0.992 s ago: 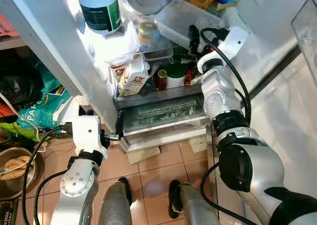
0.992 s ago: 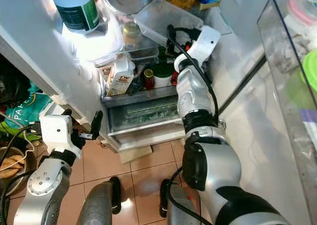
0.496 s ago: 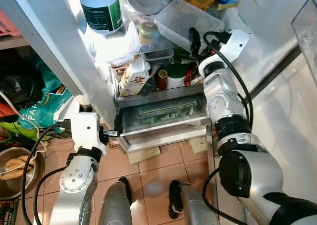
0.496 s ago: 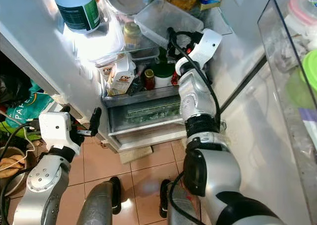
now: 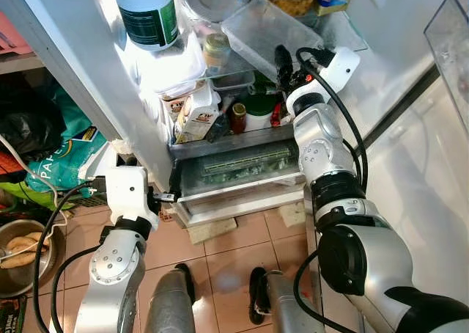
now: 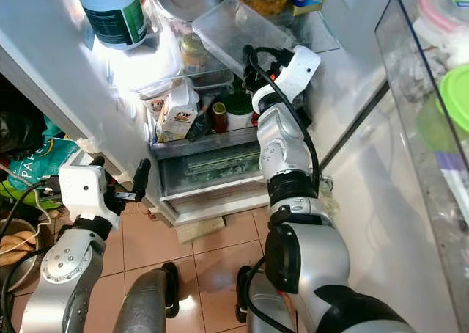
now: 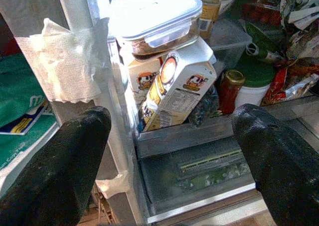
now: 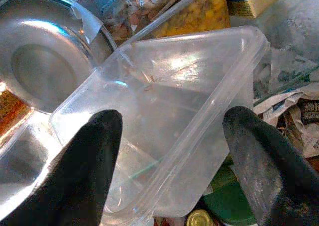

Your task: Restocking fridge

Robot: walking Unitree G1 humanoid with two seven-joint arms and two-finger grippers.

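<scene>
My right claw (image 8: 169,161) is spread wide just under the tilted clear tub (image 8: 169,111) on the fridge shelf, gripping nothing. I judge I'm mid-reach; next, close on its rim. My left claw (image 7: 164,151) hangs open, low, facing the cartons (image 7: 174,86).

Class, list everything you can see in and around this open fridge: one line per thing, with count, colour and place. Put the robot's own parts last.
Clear plastic tub: one, transparent, tilted on the glass shelf.
Steel bowl: one, silver, behind the tub.
White bottle with green label: one, top left, near the fridge edge.
Lidded clear food box: one, on top of the cartons.
Cartoon-printed milk cartons: two, white and yellow, leaning on the lower shelf.
Gold-lidded jar: one, beside the cartons.
Crisper drawer: one, clear, bottom.
Green bag: one, on the floor, left.
Right gripper: open, at the tub.
Left gripper: open, low, outside the fridge.
</scene>
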